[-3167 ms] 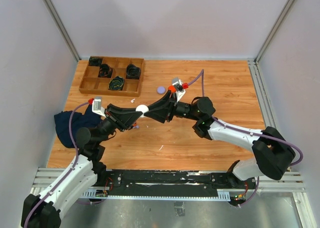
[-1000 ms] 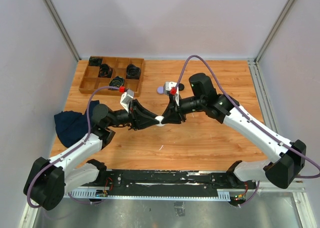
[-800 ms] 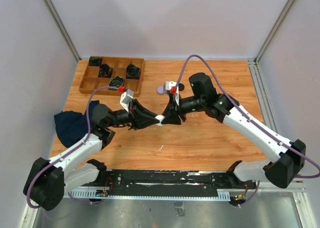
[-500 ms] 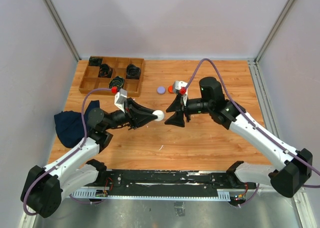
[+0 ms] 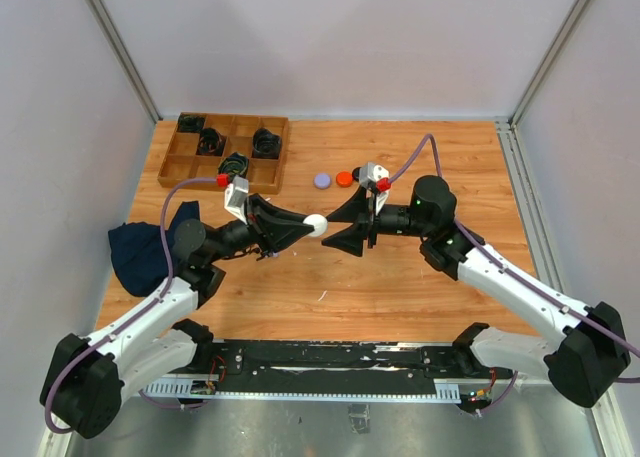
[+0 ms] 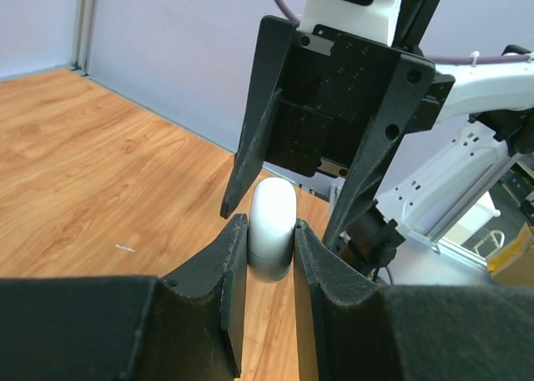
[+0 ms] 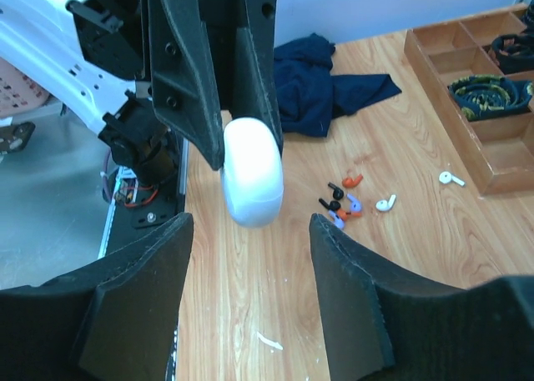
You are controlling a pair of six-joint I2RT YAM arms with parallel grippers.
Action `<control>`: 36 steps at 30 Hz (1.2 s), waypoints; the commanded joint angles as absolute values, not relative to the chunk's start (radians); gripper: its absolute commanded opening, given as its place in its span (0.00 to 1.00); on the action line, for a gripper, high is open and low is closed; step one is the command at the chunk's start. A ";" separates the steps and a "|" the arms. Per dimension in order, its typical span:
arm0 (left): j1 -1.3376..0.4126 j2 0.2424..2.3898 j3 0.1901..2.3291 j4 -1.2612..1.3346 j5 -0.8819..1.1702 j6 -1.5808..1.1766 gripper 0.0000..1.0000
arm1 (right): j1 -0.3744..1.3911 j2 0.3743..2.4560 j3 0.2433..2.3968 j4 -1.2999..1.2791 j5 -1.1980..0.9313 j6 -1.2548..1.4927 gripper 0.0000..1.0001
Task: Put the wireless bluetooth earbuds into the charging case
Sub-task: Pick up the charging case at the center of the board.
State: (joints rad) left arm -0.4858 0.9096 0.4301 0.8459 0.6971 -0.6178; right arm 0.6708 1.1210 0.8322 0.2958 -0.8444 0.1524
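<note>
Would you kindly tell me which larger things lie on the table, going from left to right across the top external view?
dark blue cloth → wooden tray → purple round case → orange round case

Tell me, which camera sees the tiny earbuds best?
The right wrist view. There the earbuds lie in a little cluster on the wooden table, and you can tell orange, purple, dark and white ones apart. The top view shows at most tiny specks beside the left arm. The left wrist view shows none.
</note>
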 commanded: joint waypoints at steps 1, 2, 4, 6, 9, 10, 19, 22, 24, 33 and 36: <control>-0.507 0.926 0.427 0.942 0.683 -0.647 0.00 | 0.660 1.136 0.784 0.546 -0.838 0.282 0.59; -0.508 0.930 0.425 0.958 0.682 -0.654 0.00 | 0.658 1.141 0.781 0.568 -0.838 0.296 0.58; -0.511 0.936 0.422 0.999 0.684 -0.677 0.00 | 0.661 1.153 0.781 0.591 -0.845 0.315 0.57; -0.515 0.941 0.422 1.033 0.684 -0.692 0.00 | 0.662 1.161 0.783 0.607 -0.854 0.329 0.55; -0.520 0.945 0.423 1.051 0.686 -0.698 0.00 | 0.665 1.168 0.784 0.639 -0.868 0.348 0.53; -0.521 0.944 0.422 1.054 0.686 -0.698 0.00 | 0.666 1.172 0.786 0.649 -0.872 0.353 0.52; -0.526 0.944 0.417 1.090 0.689 -0.703 0.00 | 0.674 1.206 0.775 0.756 -0.904 0.411 0.41; -0.528 0.948 0.420 1.090 0.694 -0.700 0.00 | 0.676 1.214 0.779 0.766 -0.910 0.419 0.38; -0.528 0.948 0.419 1.098 0.695 -0.699 0.00 | 0.676 1.218 0.783 0.771 -0.913 0.420 0.36; -0.530 0.942 0.417 1.090 0.693 -0.662 0.17 | 0.677 1.251 0.795 0.798 -0.935 0.421 0.09; -0.529 0.927 0.429 1.011 0.680 -0.618 0.34 | 0.677 1.236 0.790 0.761 -0.928 0.377 0.01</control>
